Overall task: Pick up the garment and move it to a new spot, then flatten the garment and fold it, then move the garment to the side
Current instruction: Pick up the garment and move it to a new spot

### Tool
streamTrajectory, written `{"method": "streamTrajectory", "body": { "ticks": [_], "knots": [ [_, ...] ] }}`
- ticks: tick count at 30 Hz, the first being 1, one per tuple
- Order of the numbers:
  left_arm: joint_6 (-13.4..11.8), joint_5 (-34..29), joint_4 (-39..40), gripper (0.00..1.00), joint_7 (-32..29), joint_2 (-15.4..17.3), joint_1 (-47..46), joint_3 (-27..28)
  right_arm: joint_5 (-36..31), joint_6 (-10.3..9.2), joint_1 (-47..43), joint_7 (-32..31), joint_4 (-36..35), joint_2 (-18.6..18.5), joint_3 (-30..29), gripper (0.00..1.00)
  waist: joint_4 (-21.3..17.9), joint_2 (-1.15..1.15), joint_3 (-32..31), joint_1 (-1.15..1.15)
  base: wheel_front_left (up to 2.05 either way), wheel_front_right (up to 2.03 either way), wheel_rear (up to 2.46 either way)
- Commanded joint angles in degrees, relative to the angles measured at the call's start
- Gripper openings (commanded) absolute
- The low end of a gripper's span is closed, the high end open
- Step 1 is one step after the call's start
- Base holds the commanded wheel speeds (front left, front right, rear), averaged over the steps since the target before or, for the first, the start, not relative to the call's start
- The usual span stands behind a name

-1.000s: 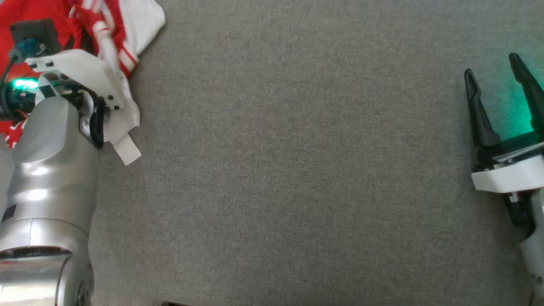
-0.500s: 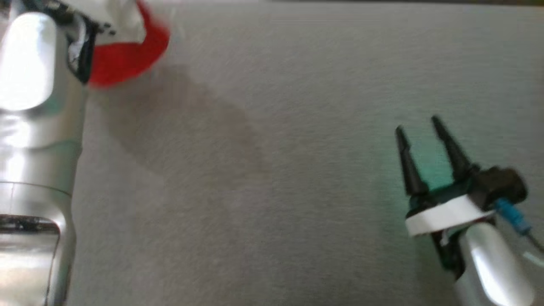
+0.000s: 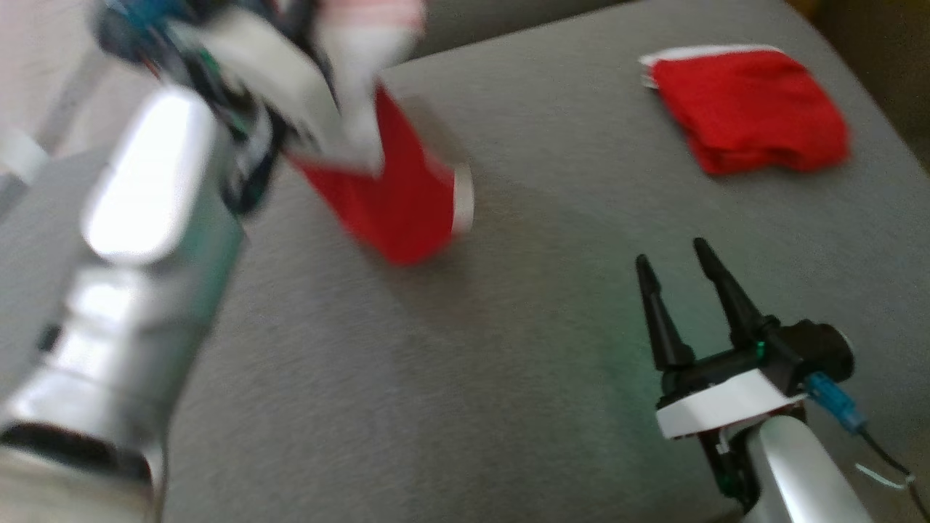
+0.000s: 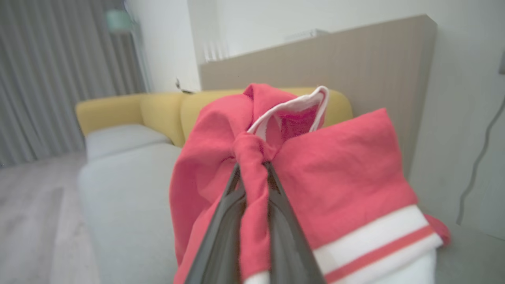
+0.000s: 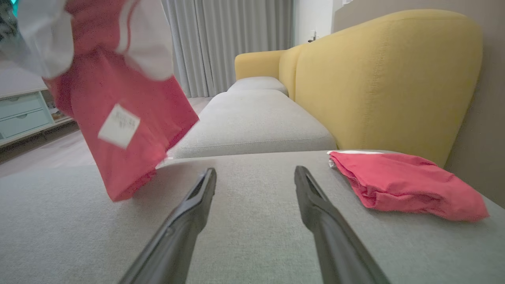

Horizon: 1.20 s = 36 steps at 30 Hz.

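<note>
The garment (image 3: 392, 203) is red with white striped trim. It hangs bunched in the air above the grey cushion (image 3: 472, 378), its lower edge just over the fabric. My left gripper (image 4: 252, 169) is shut on a twisted fold of the garment (image 4: 335, 165), which is pinched between the two fingers. The left arm (image 3: 145, 189) shows blurred at the left of the head view. My right gripper (image 3: 672, 254) stands open and holds nothing, low over the cushion to the right of the hanging garment (image 5: 130, 110). In its own view the right gripper (image 5: 255, 170) points across the cushion.
A folded red cloth (image 3: 748, 120) lies at the cushion's far right corner, ahead and right of the right gripper, and appears as the folded red cloth (image 5: 402, 183) in the right wrist view. A yellow sofa (image 5: 386, 79) rises behind it. The cushion's left edge drops to the floor.
The head camera has swung, so the whole picture shifted. The left arm has lifted the garment off the cushion; it now hangs free. The right gripper stays open.
</note>
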<state>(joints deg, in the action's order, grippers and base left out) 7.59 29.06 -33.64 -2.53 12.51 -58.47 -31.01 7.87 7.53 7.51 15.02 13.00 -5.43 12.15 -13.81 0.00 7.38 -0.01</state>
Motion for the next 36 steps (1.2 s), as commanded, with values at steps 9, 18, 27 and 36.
{"method": "streamTrajectory", "body": {
  "ticks": [9, 18, 27, 36],
  "knots": [
    [-0.7, 1.6, -11.1, 1.00, 9.3, 1.4, 11.2, -5.3, 1.8, -0.04, 4.3, 0.0, -2.6, 2.2, 5.6, 1.00, -9.3, 0.00, 8.4, 0.01, 0.00, 0.00, 0.00],
    [-9.5, -1.7, -4.1, 1.00, 17.5, -3.4, 22.0, 2.2, 1.9, -0.04, 3.7, 0.0, -1.6, 2.5, 4.2, 1.00, -3.4, 0.00, 6.3, 0.01, 0.00, 0.00, 0.00],
    [-11.7, -9.8, 15.2, 1.00, 17.5, -8.8, 45.6, 16.2, 1.4, -0.04, -1.4, 0.0, 1.0, 1.6, -0.1, 1.00, 7.9, 0.00, -3.3, 0.01, 0.00, 0.00, 0.00],
    [-12.2, -17.3, 24.5, 1.00, 17.5, -9.6, 59.9, 20.5, 2.1, -0.04, -6.8, 0.0, 1.1, 1.9, -2.8, 1.00, 14.7, 0.00, -10.0, 0.01, 0.00, 0.00, 0.00]
  ]
}}
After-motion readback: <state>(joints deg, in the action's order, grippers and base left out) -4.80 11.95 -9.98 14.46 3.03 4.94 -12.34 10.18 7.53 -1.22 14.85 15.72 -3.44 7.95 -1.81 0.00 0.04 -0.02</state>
